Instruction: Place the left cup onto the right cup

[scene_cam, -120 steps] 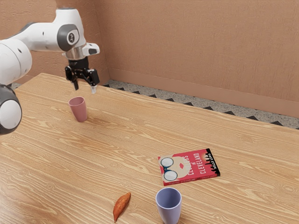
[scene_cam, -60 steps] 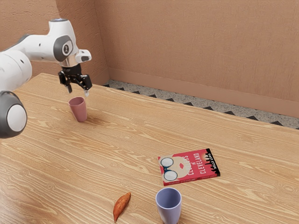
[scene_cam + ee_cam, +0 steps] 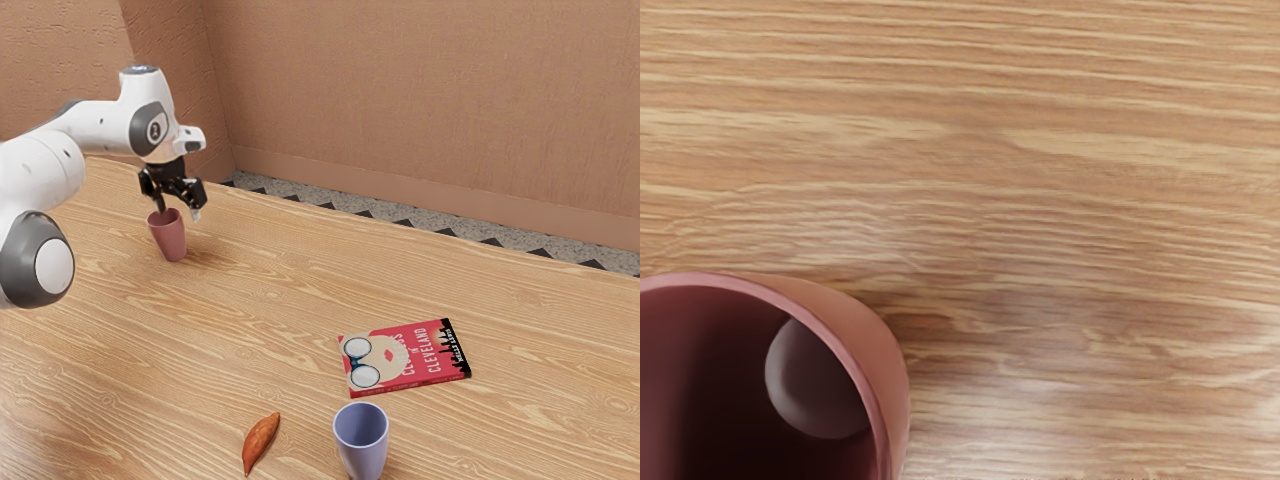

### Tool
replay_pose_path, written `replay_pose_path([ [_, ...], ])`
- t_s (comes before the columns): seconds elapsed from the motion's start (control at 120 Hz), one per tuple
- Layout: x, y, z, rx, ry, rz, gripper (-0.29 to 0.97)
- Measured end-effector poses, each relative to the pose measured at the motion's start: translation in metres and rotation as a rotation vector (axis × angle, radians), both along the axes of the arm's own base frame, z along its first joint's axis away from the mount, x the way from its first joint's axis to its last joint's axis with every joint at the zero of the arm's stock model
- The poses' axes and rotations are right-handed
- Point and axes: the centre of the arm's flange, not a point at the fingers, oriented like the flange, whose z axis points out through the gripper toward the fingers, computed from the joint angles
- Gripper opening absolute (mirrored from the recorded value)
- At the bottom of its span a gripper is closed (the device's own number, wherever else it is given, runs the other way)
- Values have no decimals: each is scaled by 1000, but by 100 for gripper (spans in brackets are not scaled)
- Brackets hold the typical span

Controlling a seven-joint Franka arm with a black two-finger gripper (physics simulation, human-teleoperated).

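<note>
Pink cup [image 3: 168, 235]: upright, mouth up, on table [image 3: 200, 330] at far end, exterior view's left. Nothing in it; wrist view looks down into it [image 3: 875, 365], bare bottom visible.
Gripper [image 3: 177, 211]: right above pink cup's rim, pointing down. Jaws apart, nothing gripped. One finger tip is over the cup's mouth in ext. view, the other [image 3: 196, 212] hangs beside the cup on ext. view's right, clear of the wall. Can't tell if the first tip touches the rim.
Arm: white, comes in from ext. view's left, bent over the cup.
Purple cup [image 3: 360, 438]: upright, mouth up, near front edge of ext. view, well apart from pink cup, toward ext. view's right of it.
Book [image 3: 404, 357]: red cover w/ cartoon face, lying flat, just behind purple cup, not touching it.
Sweet potato [image 3: 260, 442]: orange, lying on table near purple cup, on ext. view's left of it, apart.
Table, wrist view [image 3: 1040, 150]: light wood grain around the cup.
Wall [image 3: 420, 90]: tan, behind table; speckled floor strip [image 3: 400, 212] at its foot.
</note>
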Motion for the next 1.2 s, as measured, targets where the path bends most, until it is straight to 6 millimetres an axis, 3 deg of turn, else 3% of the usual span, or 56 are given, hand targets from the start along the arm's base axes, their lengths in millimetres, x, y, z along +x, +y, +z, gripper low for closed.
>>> replay_pose_path([
  [0.35,-2,-2,-27,-4,10,-7,65],
  [0.575,-5,5,-37,-1,15,-1,20],
  [0.692,-5,6,-41,1,15,0,5],
  [1.008,-3,2,-34,9,1,-9,-8],
  [1.2,-6,-15,6,41,-21,-36,-10],
])
